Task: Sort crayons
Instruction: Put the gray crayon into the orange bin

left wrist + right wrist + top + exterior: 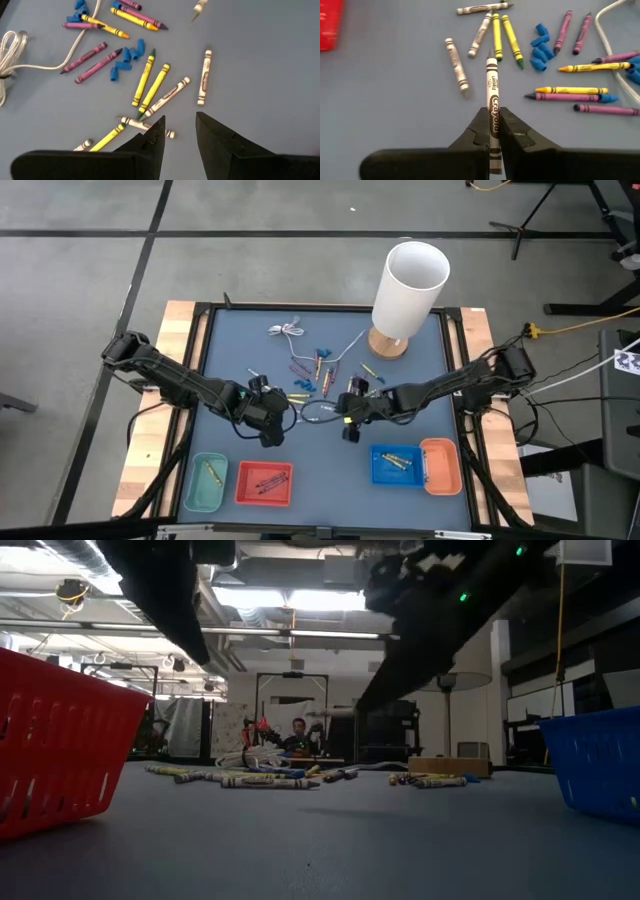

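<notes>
While the right gripper (494, 131) hangs over the middle of the blue-grey table (230, 340), its two fingers are pinched onto a white crayon (493, 95), which runs lengthwise between them and pokes out past the tips toward the loose pile. Most of that crayon's paper wrap shows ahead of the fingers, and its pointed end reaches close to a yellow crayon (496, 36) and a second yellow one (512, 34) lying side by side (whether the held one is lifted clear of the table cannot be told). Beside those lie more white crayons: one (457, 64) on its own, one (480, 34) slanting just beside the yellows, and one (482, 8) across their far ends. Farther off are purple crayons (562, 32), a yellow and purple pair (572, 90) lying parallel, blue bits (538, 49) and a white cable (612, 27). The left gripper (179, 131) hovers just beside the right one, near the same scatter, its fingers parted with nothing between them; a short white crayon (135, 122) lies just ahead of one fingertip, and another white one (204, 77) lies apart. Along the near edge stand four bins: a teal one (205, 484) holding a yellow crayon, a red one (264, 483) with purple crayons, a blue one (397, 465) with yellow ones, and an orange one (441, 465). A white cylinder (409, 288) on a wooden base stands at the far side.
</notes>
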Controlling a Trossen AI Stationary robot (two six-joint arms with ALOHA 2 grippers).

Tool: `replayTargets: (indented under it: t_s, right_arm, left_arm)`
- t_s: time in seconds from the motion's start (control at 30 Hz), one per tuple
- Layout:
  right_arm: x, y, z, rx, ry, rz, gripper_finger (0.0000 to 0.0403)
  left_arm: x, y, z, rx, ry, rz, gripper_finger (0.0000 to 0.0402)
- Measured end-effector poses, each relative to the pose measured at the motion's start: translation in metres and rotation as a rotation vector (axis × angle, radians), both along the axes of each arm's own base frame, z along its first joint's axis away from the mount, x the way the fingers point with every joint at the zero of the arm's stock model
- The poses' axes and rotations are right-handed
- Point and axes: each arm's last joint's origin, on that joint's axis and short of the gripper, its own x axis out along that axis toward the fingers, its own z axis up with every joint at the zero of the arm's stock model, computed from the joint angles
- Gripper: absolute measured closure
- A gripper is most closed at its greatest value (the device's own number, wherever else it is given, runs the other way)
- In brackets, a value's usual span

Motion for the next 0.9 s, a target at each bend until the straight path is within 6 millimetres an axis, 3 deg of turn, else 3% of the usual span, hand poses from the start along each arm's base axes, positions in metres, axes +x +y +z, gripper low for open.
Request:
replayTargets:
  t_s: [0.3, 0.7, 0.9]
  right_arm:
    - [-0.035, -0.003, 0.039, 0.118, 0.082, 0.105, 0.0391]
    - [-0.082, -0.005, 0.063, 0.343, 0.291, 0.247, 0.0385]
    - [-0.102, -0.002, 0.075, 0.439, 0.339, 0.203, 0.0384]
  left_arm:
    - [0.001, 0.0, 0.001, 0.009, -0.008, -0.022, 0.0309]
    - [0.009, 0.001, 0.004, 0.025, -0.061, -0.076, 0.0309]
    - [0.01, 0.0, 0.005, 0.021, -0.078, -0.077, 0.0309]
